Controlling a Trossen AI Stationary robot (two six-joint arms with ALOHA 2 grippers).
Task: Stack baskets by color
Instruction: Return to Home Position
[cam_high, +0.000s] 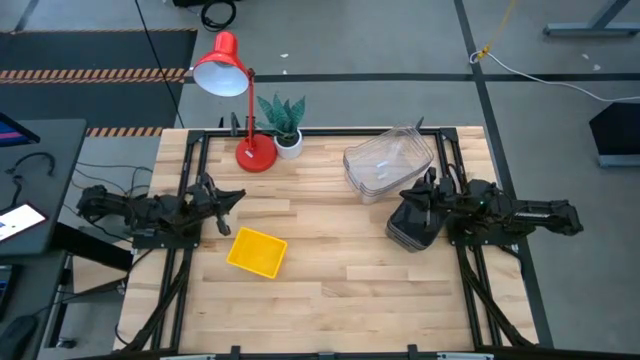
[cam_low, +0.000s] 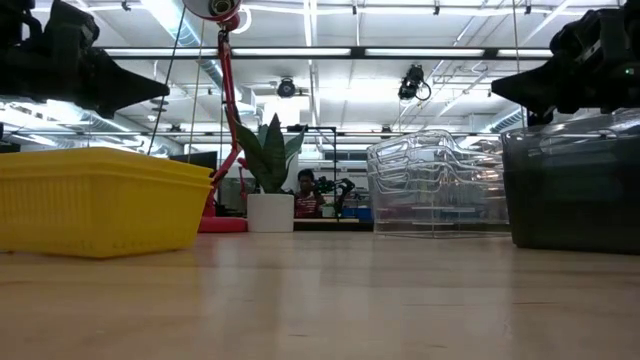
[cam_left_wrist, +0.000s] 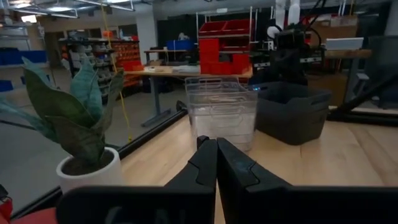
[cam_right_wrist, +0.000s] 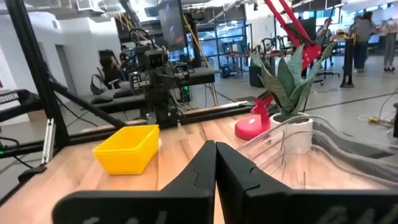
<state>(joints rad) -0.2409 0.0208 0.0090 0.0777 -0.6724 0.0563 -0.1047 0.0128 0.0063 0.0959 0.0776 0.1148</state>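
Note:
A yellow stack of baskets (cam_high: 257, 251) rests on its base on the table's left half. A clear stack (cam_high: 388, 162) sits at the far right, and a dark grey stack (cam_high: 414, 220) stands just in front of it. My left gripper (cam_high: 240, 196) hovers shut at the table's left edge, beyond the yellow stack's far side, touching nothing. My right gripper (cam_high: 408, 195) hovers shut at the right edge, above the grey stack's far rim, with nothing held. Both point level toward the table's middle. In the left wrist view the clear stack (cam_left_wrist: 221, 112) and grey stack (cam_left_wrist: 292, 111) stand ahead.
A red desk lamp (cam_high: 240, 100) and a small potted plant (cam_high: 285, 125) stand at the far edge, left of centre. The wooden table (cam_high: 330, 290) has open room in its middle and near half. Black frame rails run along its sides.

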